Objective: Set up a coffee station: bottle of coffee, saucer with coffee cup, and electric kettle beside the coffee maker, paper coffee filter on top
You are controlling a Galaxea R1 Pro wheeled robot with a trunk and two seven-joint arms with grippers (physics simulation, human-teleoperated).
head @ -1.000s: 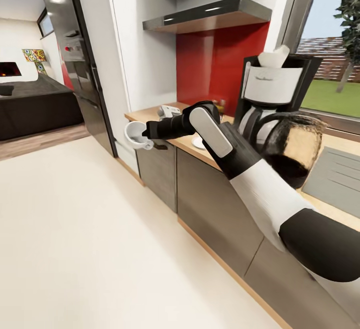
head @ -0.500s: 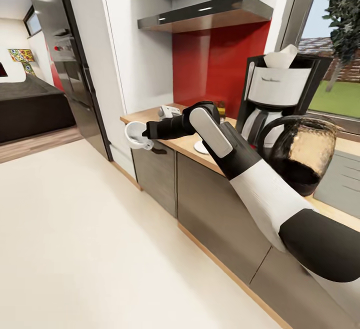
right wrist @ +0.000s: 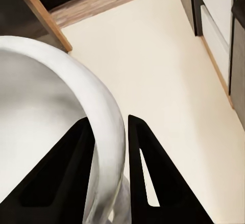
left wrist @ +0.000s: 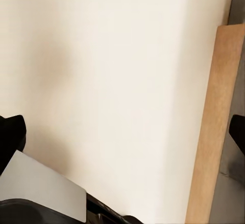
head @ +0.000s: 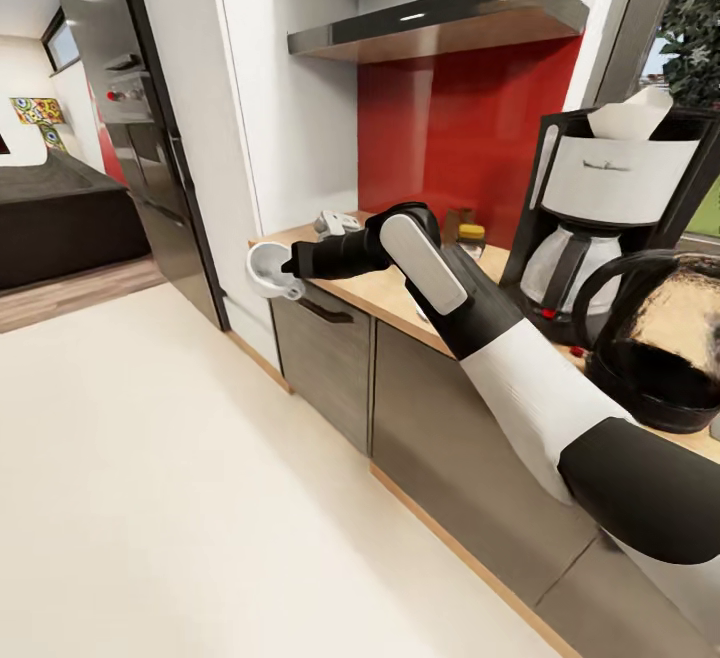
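Note:
My right gripper is shut on the rim of the white coffee cup, holding it in the air just off the left end of the countertop. Up close, the cup's rim sits pinched between the two black fingers. The coffee maker stands on the counter at the right, with a white paper filter on top. A dark glass electric kettle stands in front of it. A small bottle of coffee stands by the red backsplash. My left gripper is open over the floor.
A grey object lies on the counter's left end. Grey cabinet fronts run below the counter, a metal shelf hangs above. A tall dark fridge stands to the left. Pale floor spreads in front.
The camera has moved, so the counter, coffee maker and kettle sit further right and larger in the picture. My right arm keeps its pose with the cup in it.

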